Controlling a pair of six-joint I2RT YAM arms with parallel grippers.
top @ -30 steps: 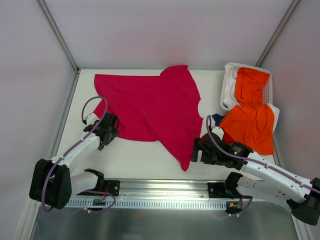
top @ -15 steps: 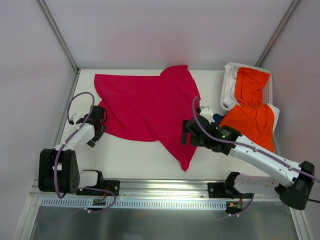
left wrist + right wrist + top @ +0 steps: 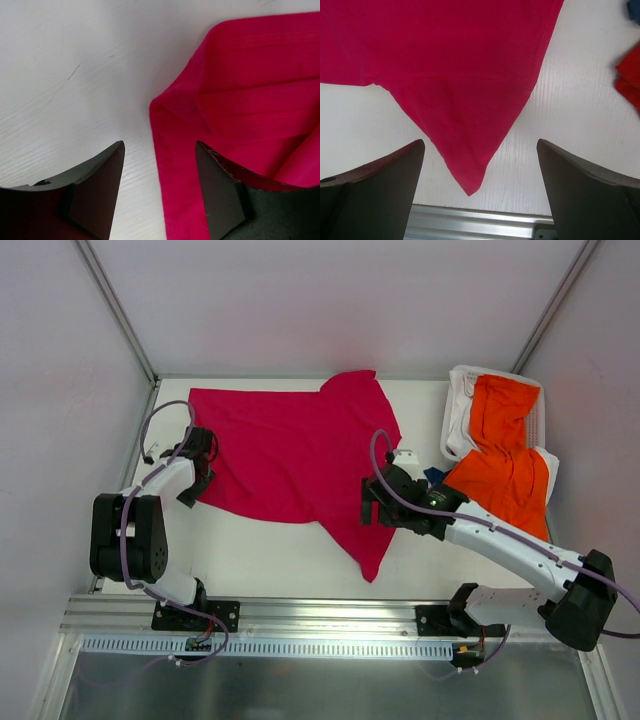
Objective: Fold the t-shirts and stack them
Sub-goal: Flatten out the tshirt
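Crimson t-shirt (image 3: 290, 455) spread across the middle of the desk (image 3: 270, 550); orange t-shirt (image 3: 505, 465) at the far right corner, shown whole only in the top view.
Crimson long axis runs left to right; one tapered corner points at the near edge. Left gripper (image 3: 159, 147), jaws parted and empty, straddles the folded left hem, a fold only its wrist view resolves. Right gripper (image 3: 480, 142), jaws wide and empty, hangs over the tapered corner.

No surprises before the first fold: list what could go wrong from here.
The open left fingers straddle a folded-over edge of the crimson cloth t-shirt; closing may pinch only one layer, leaving the crease.
The open right fingers sit over the shirt's pointed corner near the metal rail; a pull could drag it off the table.
The bright orange cloth t-shirt spills from the white basket beside the right arm; it could snag.
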